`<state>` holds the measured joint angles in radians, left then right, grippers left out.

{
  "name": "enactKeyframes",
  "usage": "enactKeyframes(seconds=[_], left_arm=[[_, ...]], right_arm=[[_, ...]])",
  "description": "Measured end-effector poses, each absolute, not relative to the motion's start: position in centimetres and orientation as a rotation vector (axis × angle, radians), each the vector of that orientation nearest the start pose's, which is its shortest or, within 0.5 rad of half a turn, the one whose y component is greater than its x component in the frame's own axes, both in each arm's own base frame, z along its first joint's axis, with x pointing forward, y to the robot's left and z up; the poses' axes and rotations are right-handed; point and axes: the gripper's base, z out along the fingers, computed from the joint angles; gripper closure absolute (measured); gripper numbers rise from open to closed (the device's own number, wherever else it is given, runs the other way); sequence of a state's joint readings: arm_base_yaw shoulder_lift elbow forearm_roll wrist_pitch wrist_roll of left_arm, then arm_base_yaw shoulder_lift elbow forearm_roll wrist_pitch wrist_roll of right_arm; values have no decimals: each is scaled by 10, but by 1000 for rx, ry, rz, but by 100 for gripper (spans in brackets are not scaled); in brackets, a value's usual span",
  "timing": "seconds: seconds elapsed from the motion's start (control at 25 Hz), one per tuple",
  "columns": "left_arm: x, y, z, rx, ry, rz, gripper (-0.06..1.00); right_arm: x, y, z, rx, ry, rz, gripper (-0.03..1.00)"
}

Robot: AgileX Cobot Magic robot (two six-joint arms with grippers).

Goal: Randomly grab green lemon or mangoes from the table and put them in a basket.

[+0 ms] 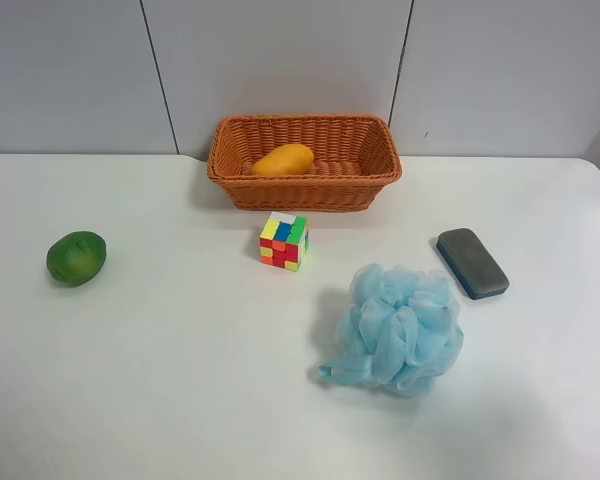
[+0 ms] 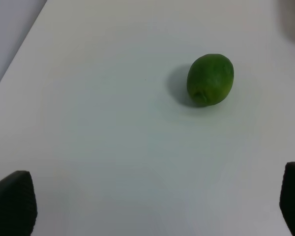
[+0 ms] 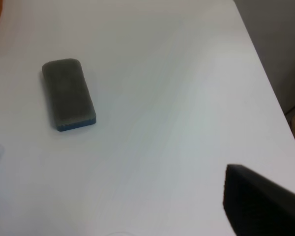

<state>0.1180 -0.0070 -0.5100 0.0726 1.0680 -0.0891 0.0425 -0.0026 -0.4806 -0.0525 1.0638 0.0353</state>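
Note:
The green lemon (image 1: 76, 257) lies on the white table (image 1: 180, 390) at the exterior high view's left, far from the basket. In the left wrist view the green lemon (image 2: 210, 79) sits ahead of my left gripper (image 2: 152, 201), which is open and empty, its two fingertips wide apart and well short of the fruit. The yellow-orange mango (image 1: 283, 159) lies inside the wicker basket (image 1: 305, 192) at the table's back. Of my right gripper only one dark finger (image 3: 260, 206) shows, off to the side above bare table, holding nothing. Neither arm shows in the exterior high view.
A colourful puzzle cube (image 1: 284, 240) stands in front of the basket. A light blue mesh bath sponge (image 1: 395, 328) lies right of centre. A dark grey block (image 1: 472, 262) lies at the right, and also shows in the right wrist view (image 3: 68, 94).

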Motion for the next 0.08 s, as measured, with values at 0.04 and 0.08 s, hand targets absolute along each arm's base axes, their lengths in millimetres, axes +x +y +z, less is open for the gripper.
enactKeyframes(seconds=[0.04, 0.08], left_arm=[[-8, 5, 280, -215, 2023, 105, -5], [-8, 5, 280, -215, 2023, 105, -5]], right_arm=[[-3, -4, 272, -5, 2063, -15, -2], [-3, -4, 272, -5, 2063, -15, -2]])
